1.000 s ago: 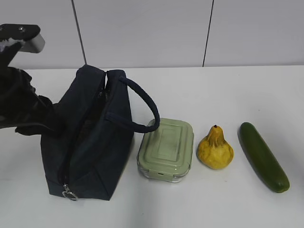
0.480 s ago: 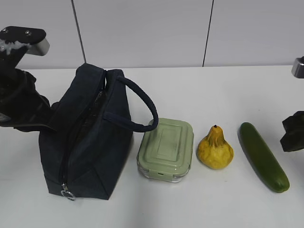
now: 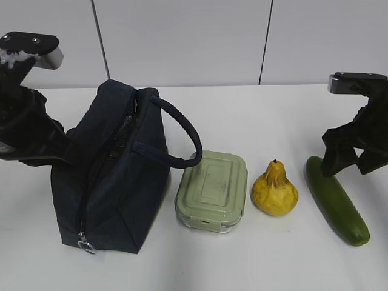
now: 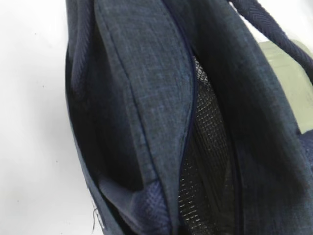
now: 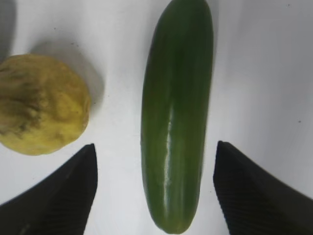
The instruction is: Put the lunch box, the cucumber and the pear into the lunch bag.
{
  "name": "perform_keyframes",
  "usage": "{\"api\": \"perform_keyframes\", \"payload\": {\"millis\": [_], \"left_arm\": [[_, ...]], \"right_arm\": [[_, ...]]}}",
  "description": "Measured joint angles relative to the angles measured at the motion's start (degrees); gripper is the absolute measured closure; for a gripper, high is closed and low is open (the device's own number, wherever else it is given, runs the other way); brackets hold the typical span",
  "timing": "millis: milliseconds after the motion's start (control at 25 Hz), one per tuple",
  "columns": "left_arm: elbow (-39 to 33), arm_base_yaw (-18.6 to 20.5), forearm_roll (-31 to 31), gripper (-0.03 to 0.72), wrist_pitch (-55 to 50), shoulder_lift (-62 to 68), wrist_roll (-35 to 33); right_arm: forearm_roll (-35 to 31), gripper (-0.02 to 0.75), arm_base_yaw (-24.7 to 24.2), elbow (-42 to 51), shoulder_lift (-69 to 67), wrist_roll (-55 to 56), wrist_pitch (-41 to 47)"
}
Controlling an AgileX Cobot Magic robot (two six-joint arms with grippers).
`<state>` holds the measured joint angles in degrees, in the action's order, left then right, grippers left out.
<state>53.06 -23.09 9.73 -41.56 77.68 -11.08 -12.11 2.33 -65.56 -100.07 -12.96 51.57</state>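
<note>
The navy lunch bag (image 3: pixel 115 182) stands at the left with its top zipper open, and mesh lining shows in the left wrist view (image 4: pixel 205 161). My left gripper (image 3: pixel 63 151) is pressed to the bag's left side and seems shut on its left handle; the fingers are hidden by fabric. The lunch box (image 3: pixel 213 189) with its sage-green lid lies right of the bag, then the yellow pear (image 3: pixel 274 191), then the dark-green cucumber (image 3: pixel 336 209). My right gripper (image 3: pixel 348 165) is open above the cucumber's far end. In the right wrist view its fingertips (image 5: pixel 83 166) straddle the cucumber (image 5: pixel 177 122), with the pear (image 5: pixel 41 105) to the left.
The bag's other loop handle (image 3: pixel 182 136) arches over toward the lunch box. A metal ring pull (image 3: pixel 86 245) hangs at the bag's front corner. A corner of the lunch box shows in the left wrist view (image 4: pixel 288 73). A white wall stands behind the white table.
My right arm has come in from the right edge and now hangs open over the cucumber. The left arm has barely moved; the bag's top has shifted slightly.
</note>
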Motion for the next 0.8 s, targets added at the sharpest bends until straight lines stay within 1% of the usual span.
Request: {"api": "perform_keyframes", "payload": {"millis": [200,560,600,640,720,760,800], "left_arm": [[0.0,0.0,-0.1,0.703,0.2,0.0,0.0],[0.0,0.0,-0.2,0.703,0.8,0.0,0.0],[0.0,0.0,-0.2,0.703,0.8,0.0,0.0],[0.0,0.0,-0.3,0.703,0.8,0.0,0.0],[0.0,0.0,-0.3,0.703,0.8,0.0,0.0],[0.0,0.0,-0.3,0.703,0.8,0.0,0.0],[0.0,0.0,-0.3,0.703,0.8,0.0,0.0]], "right_arm": [[4.8,0.163,2.2,-1.3,-4.6,3.8,-0.1],[5.4,0.163,2.7,-1.7,-10.9,4.7,-2.7],[5.4,0.173,2.7,-1.7,-11.6,4.7,-2.7],[5.4,0.200,2.7,-1.7,-11.9,4.7,-2.7],[5.7,0.280,2.7,-1.7,-12.1,4.7,-2.7],[5.8,0.307,2.7,-1.8,-12.1,4.7,-2.6],[5.8,0.316,2.7,-2.0,-12.1,4.7,-2.1]]}}
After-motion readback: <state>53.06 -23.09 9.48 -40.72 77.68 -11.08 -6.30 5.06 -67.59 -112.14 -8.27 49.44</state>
